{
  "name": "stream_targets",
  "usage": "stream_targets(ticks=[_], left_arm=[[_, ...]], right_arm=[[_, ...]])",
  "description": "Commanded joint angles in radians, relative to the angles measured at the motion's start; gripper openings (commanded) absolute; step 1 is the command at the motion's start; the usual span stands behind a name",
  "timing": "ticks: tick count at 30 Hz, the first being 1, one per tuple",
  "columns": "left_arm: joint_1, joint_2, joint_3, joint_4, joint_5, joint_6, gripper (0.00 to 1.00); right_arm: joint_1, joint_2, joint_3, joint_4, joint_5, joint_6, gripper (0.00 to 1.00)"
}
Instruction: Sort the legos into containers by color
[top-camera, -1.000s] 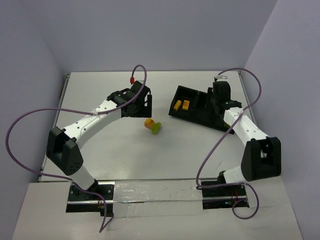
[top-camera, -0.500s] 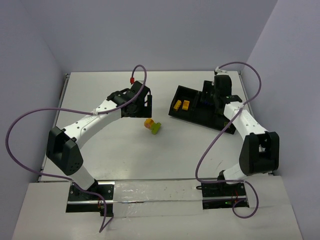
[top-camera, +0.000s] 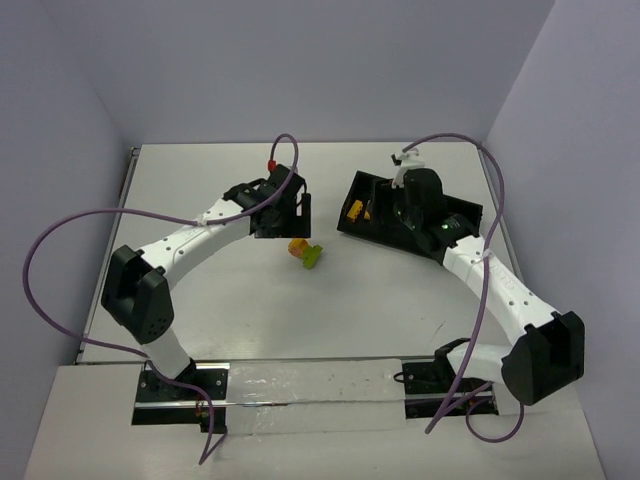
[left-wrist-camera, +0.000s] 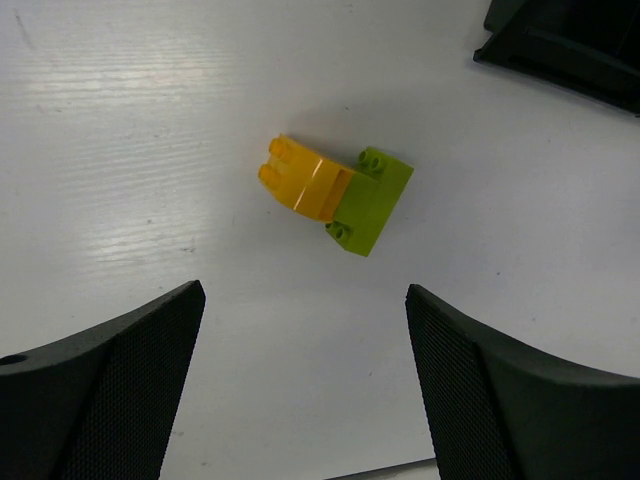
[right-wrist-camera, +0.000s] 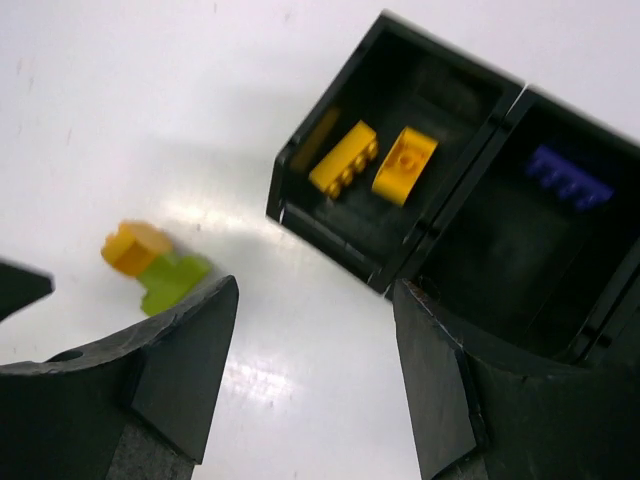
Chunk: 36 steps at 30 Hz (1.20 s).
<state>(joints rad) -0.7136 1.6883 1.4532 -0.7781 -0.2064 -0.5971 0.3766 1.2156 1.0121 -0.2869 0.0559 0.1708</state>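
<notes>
Hovering over the tabletop, the left end effector is spread wide with nothing between its fingers. The orange brick and green brick lie touching each other just ahead of its gap, the green one toward the right finger. White tabletop shows on every side of the pair, and the tray corner sits well apart, ahead and to the right. The right end effector is also open and empty, above the tabletop at the tray's end corner. Two yellow bricks lie in the end compartment just ahead, a blue brick in the next one to the right. The pair lies near its left finger. Both arms reach forward with bent elbows, angled inward.
</notes>
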Motion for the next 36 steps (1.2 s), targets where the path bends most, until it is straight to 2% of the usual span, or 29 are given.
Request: stream_targets(ticks=[1, 6, 10, 12, 15, 26, 36], left_arm=[[-0.001, 0.045, 0.004, 0.086, 0.074, -0.052, 0.87], [-0.004, 0.137, 0.070, 0.033, -0.009, -0.078, 0.88], [-0.006, 0.217, 0.131, -0.060, -0.068, -0.301, 0.87], [-0.004, 0.218, 0.125, -0.083, -0.108, -0.465, 0.89], [-0.003, 0.208, 0.113, -0.101, -0.140, -0.601, 0.89], [0.026, 0.244, 0.092, -0.035, -0.066, -0.744, 0.90], [0.042, 0.274, 0.088, -0.006, -0.020, -0.768, 0.78]], right_arm=[[0.013, -0.074, -0.072, -0.006, 0.010, 0.021, 0.70], [0.018, -0.103, -0.117, -0.001, -0.011, 0.035, 0.71], [0.019, -0.104, -0.122, -0.002, -0.007, 0.033, 0.71], [0.020, -0.107, -0.119, -0.006, -0.009, 0.032, 0.71], [0.021, -0.119, -0.116, -0.009, -0.014, 0.030, 0.71], [0.021, -0.126, -0.109, -0.020, -0.036, 0.013, 0.71], [0.021, -0.136, -0.125, -0.026, -0.032, 0.010, 0.71]])
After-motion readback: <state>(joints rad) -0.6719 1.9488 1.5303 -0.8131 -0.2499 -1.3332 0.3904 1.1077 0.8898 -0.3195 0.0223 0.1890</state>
